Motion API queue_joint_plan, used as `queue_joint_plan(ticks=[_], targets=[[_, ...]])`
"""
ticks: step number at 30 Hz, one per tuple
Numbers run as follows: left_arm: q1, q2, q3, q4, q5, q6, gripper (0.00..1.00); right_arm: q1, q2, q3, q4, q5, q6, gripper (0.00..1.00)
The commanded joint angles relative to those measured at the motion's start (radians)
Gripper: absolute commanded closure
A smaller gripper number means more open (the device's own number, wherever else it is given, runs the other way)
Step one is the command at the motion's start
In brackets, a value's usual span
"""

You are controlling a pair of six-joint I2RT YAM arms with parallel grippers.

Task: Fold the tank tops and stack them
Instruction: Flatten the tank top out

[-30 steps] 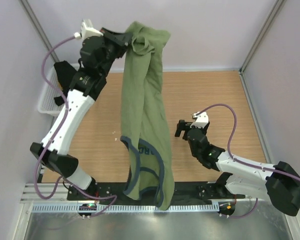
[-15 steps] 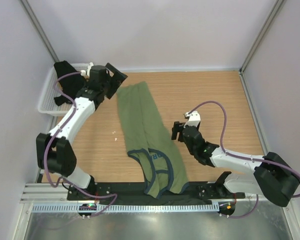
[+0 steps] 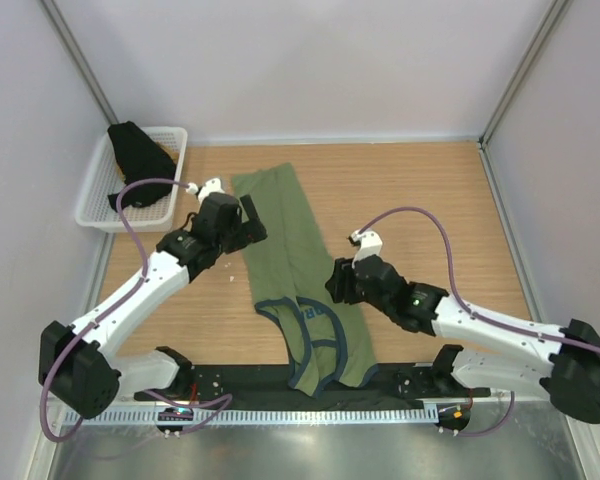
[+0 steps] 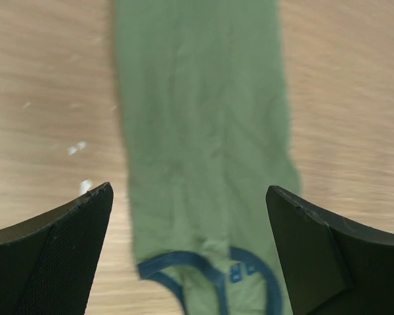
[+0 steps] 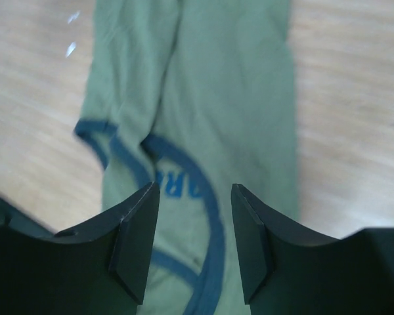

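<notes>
The olive green tank top [image 3: 292, 250] lies as a long narrow strip on the table [image 3: 420, 190]. Its long axis runs from near the far edge to the near edge, with the hem pointing away and the navy-trimmed neck and armholes lapping over the near edge.

Only the overhead view shows the black tank top [image 3: 138, 160], heaped in the white basket [image 3: 95, 205] at the far left corner. The right wrist view shows the navy lettering [image 5: 180, 187] up close.

The left gripper [image 3: 245, 222] hangs over the strip's left edge, jaws spread wide and released. The right gripper [image 3: 335, 285] is at the strip's right edge, jaws narrower but parted, nothing between them.
</notes>
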Motion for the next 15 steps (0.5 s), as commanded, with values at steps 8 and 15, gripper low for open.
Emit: queue_joint_plan(ticks=[8, 15], targets=[[0.007, -0.088, -0.148, 0.106, -0.174, 0.026, 0.01, 0.331, 0.050, 0.027, -0.397, 0.131, 0.295, 0.45], [0.007, -0.111, -0.255, 0.233, -0.211, 0.033, 0.01, 0.408, 0.198, 0.041, -0.459, 0.183, 0.367, 0.54]])
